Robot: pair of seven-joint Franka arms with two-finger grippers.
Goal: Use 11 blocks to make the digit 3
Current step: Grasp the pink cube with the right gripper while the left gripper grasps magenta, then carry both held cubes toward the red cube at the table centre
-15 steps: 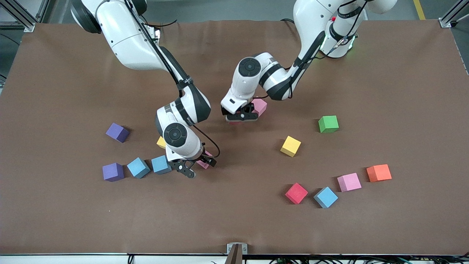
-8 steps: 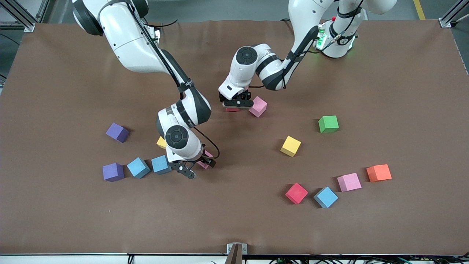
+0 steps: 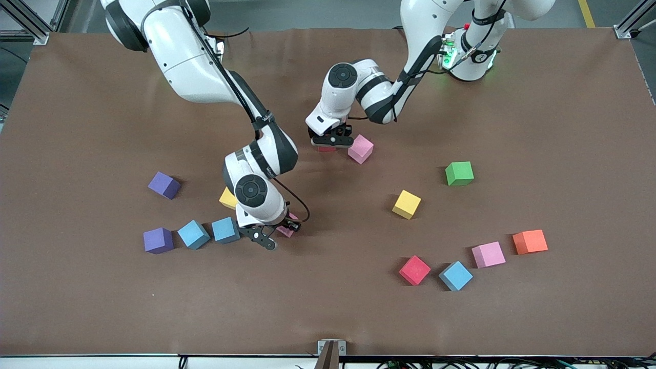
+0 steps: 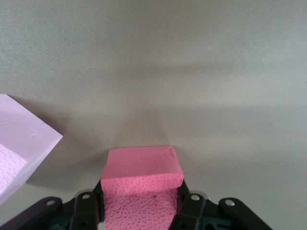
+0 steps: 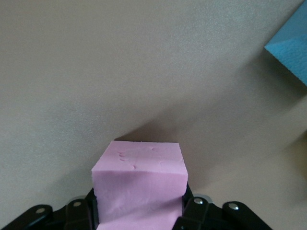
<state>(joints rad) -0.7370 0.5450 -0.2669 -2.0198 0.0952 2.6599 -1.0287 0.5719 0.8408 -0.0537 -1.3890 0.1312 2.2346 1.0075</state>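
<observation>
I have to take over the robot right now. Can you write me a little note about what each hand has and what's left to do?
Left gripper: shut on a red block, beside a pink block.
Right gripper: shut on another pink block, by two light blue blocks.
Loose blocks: purple, yellow, green, red, pink.
Done: no digit 3 formed yet.
Left: join the blocks into it.

- Table (image 3: 564,128): brown.
- Left gripper (image 3: 332,142): black, clamps red block (image 4: 141,175), pebbled face.
- Right gripper (image 3: 266,237): clamps pink block (image 5: 139,179).
- Near table's middle: yellow block (image 3: 407,204), green block (image 3: 459,173).
- Orange cube (image 3: 530,241).
</observation>
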